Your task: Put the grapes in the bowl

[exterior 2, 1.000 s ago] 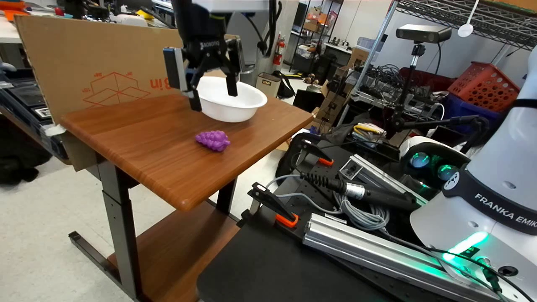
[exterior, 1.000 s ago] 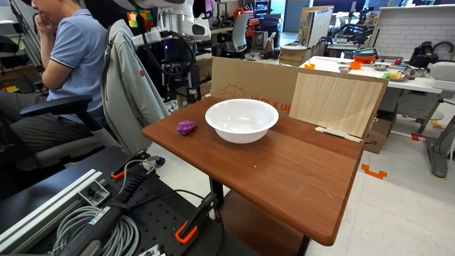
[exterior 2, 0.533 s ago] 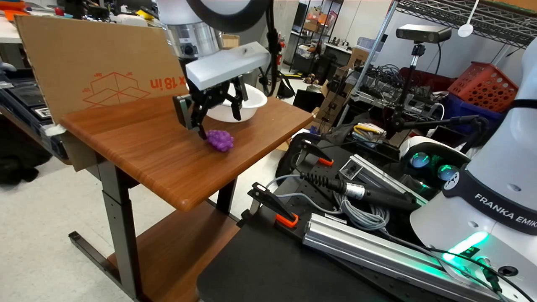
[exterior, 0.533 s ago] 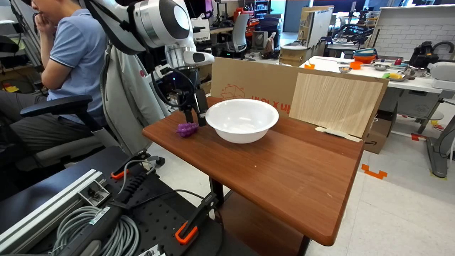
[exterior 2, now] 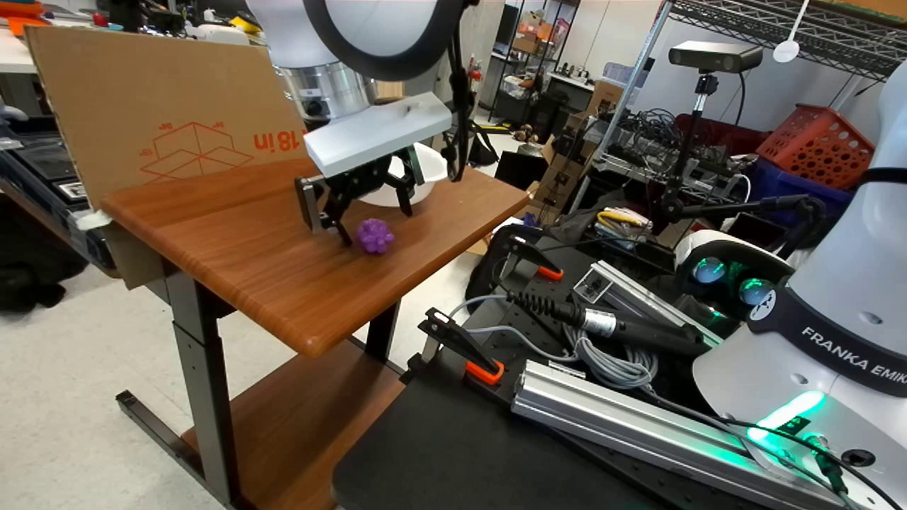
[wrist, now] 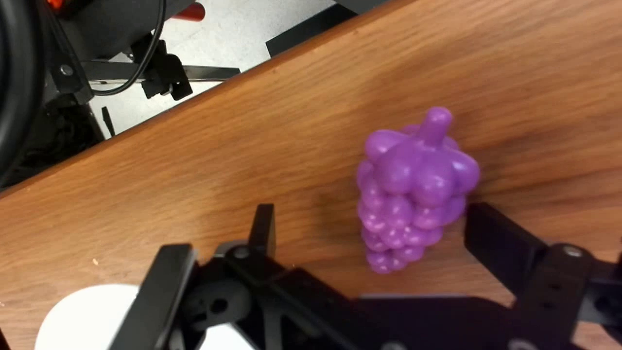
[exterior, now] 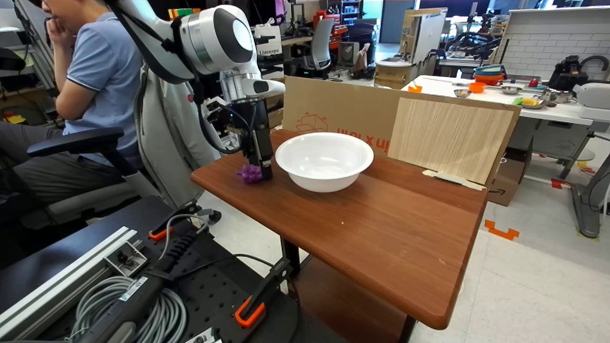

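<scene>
The grapes point(exterior: 249, 174), a small purple lumpy toy cluster, lie on the brown table in both exterior views point(exterior 2: 375, 236). In the wrist view the grapes point(wrist: 413, 189) have their stem pointing away from the gripper. My gripper point(wrist: 371, 212) is open, low over the table, with a fingertip on each side of the grapes' narrower half. The right fingertip is very close to the grapes; I cannot tell if it touches. The gripper also shows in both exterior views point(exterior: 264, 172) point(exterior 2: 377, 226). The wide white bowl point(exterior: 324, 184) stands upright beside the gripper, partly hidden in an exterior view point(exterior 2: 429, 164) and the wrist view point(wrist: 82, 316).
The table point(exterior: 381, 238) has a cardboard panel point(exterior: 343, 102) and a wood-grain board point(exterior: 450, 138) along its back. A black bench point(exterior 2: 439, 439) with clamps, cables and an aluminium rail stands alongside. A person sits on a chair point(exterior: 169, 109) near the table.
The arm has come down from above the table to the grapes, with the gripper staying open. The grapes have turned and shifted slightly on the table. The bowl has not moved.
</scene>
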Controlling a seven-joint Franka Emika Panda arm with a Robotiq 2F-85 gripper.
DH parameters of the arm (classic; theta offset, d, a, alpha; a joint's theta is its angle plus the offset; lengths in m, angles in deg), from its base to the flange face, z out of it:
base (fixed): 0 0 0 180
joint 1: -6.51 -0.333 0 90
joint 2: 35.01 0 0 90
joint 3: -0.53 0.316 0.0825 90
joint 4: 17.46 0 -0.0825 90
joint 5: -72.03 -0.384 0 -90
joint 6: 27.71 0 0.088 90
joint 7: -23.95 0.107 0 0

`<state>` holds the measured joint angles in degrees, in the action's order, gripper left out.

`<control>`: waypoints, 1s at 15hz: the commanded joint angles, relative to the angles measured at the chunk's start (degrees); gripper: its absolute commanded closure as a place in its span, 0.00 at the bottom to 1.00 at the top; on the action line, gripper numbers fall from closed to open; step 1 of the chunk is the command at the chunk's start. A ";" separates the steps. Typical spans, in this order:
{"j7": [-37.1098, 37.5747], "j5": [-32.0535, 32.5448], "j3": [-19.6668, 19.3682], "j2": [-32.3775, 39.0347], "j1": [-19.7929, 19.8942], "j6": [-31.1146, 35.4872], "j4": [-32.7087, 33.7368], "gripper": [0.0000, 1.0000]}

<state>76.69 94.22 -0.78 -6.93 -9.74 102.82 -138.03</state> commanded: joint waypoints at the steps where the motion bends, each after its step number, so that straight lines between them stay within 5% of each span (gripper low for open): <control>1: 4.26 -2.54 -0.29 0.60 -0.07 1.99 -0.47 0.00; 4: 7.39 -6.30 0.30 0.36 0.41 2.84 -1.06 0.00; 5: 8.16 -7.61 0.40 0.38 0.59 3.28 -1.25 0.25; 12: 11.95 -9.61 -0.71 -1.23 0.35 9.04 -4.05 0.73; 15: 10.61 -12.23 0.55 -7.36 1.70 11.21 -7.32 0.85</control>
<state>87.80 84.83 -0.95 -8.02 -9.26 110.45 -140.83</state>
